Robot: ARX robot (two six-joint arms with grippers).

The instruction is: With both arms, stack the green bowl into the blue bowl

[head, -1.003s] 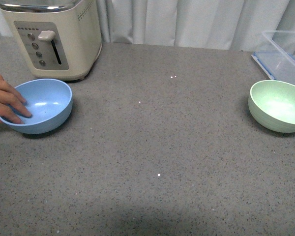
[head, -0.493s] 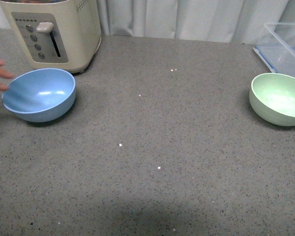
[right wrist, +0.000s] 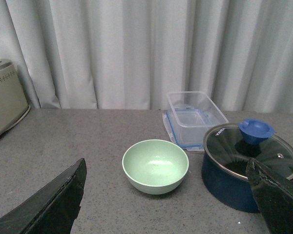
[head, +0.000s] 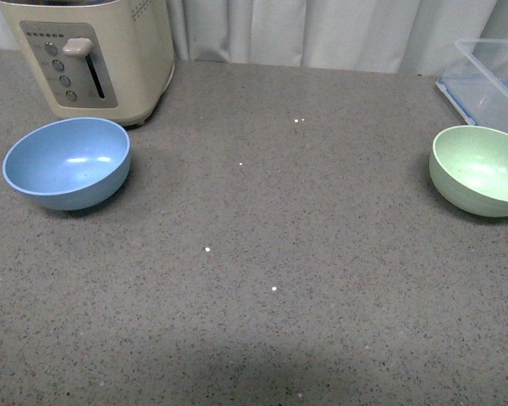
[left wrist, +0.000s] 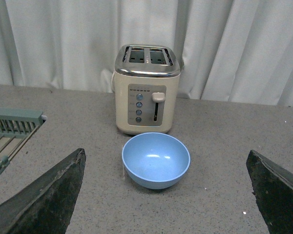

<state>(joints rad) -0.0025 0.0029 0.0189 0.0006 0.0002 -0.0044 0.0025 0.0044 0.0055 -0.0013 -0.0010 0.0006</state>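
The blue bowl (head: 66,161) stands upright and empty at the left of the grey counter, in front of a toaster. It also shows in the left wrist view (left wrist: 156,160). The green bowl (head: 479,170) stands upright and empty at the far right, and in the right wrist view (right wrist: 155,165). My left gripper (left wrist: 166,195) is open and empty, its dark fingers (left wrist: 44,200) wide apart, short of the blue bowl. My right gripper (right wrist: 166,195) is open and empty, its fingers (right wrist: 44,202) wide apart, short of the green bowl. Neither arm shows in the front view.
A cream toaster (head: 93,55) stands behind the blue bowl. A clear plastic container (right wrist: 195,114) on a blue lid lies behind the green bowl. A dark blue pot (right wrist: 244,163) with a glass lid stands beside the green bowl. A dish rack (left wrist: 12,129) shows in the left wrist view.
A bare hand that held the blue bowl's rim has pulled away and left the view. The blue bowl has settled level. The view has shifted slightly.
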